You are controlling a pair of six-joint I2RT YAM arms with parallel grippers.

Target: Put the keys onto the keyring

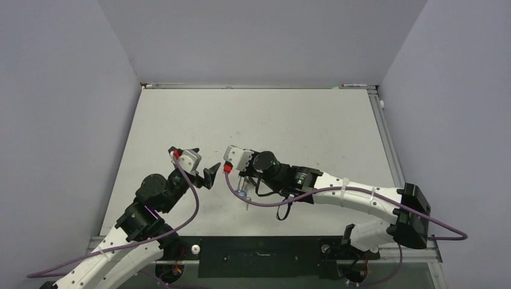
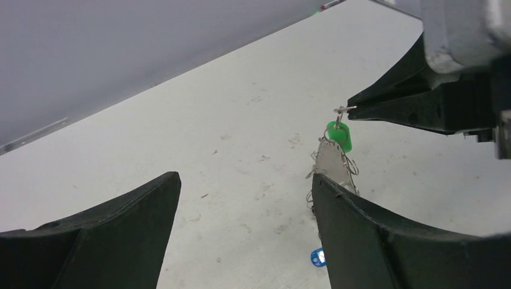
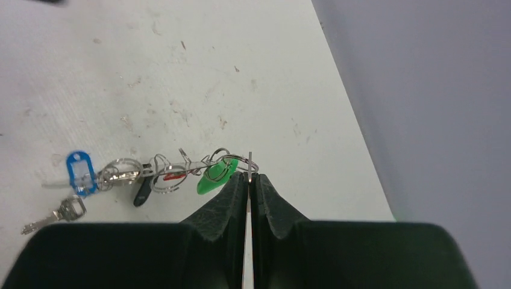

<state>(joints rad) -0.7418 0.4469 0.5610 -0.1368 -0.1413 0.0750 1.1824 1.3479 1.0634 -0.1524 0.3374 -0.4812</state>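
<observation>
My right gripper point(image 3: 248, 176) is shut on a thin silver blade, the green-tagged key point(image 3: 249, 161). Its green tag point(image 3: 215, 174) hangs right beside the fingertips. The keyring point(image 3: 161, 178), seen edge-on with small split rings, trails from it to the blue tag point(image 3: 79, 171); a red tag point(image 3: 175, 176) and a dark tag sit along it. A silver key point(image 3: 57, 215) lies by the blue tag. In the left wrist view the keyring point(image 2: 332, 161) hangs below the green tag point(image 2: 339, 135) from the right gripper point(image 2: 351, 110). My left gripper point(image 2: 245, 176) is open and empty, just left of it.
The white table point(image 1: 289, 126) is bounded by grey walls at the back and both sides. In the top view the left gripper point(image 1: 210, 174) and the right gripper point(image 1: 241, 180) face each other near the table's front middle, with the bunch point(image 1: 243, 194) hanging beneath the right gripper.
</observation>
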